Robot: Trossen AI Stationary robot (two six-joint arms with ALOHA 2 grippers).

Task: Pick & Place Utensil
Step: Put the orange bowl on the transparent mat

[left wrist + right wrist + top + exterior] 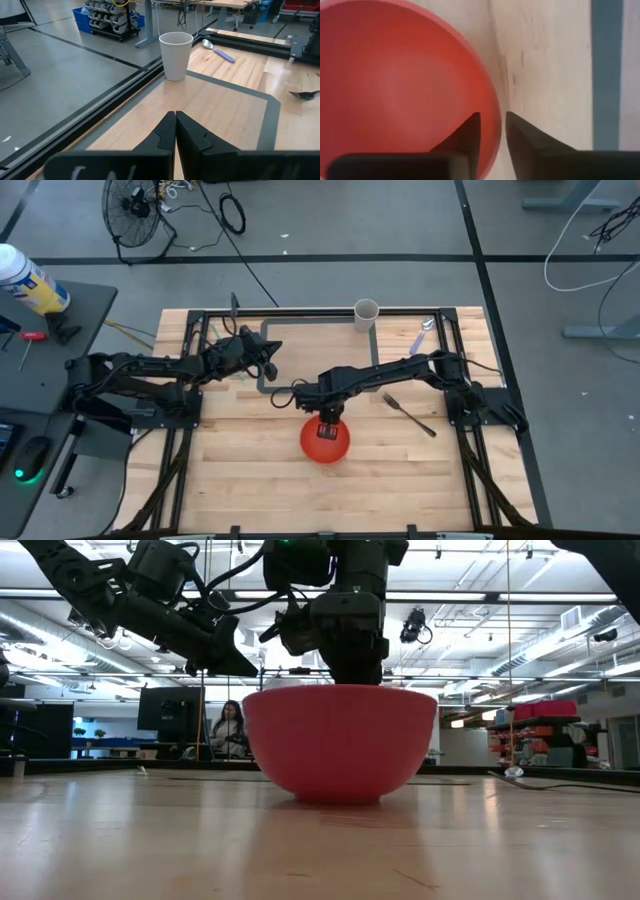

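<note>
On the table's (250, 480) right half lay a black fork (408, 414), flat, well apart from both grippers. No legible writing on any item. Near the far right corner lay a spoon (424, 335) with a purple handle; a white cup (366, 313) stood at the far edge. Right gripper (493, 131) was over the near-centre red bowl (325, 440), fingers slightly parted, straddling the bowl's rim, one inside, one outside. Left gripper (175, 131) hovered over a grey-bordered mat (225, 107) left of centre, fingers pressed together, empty, pointing toward the cup.
</note>
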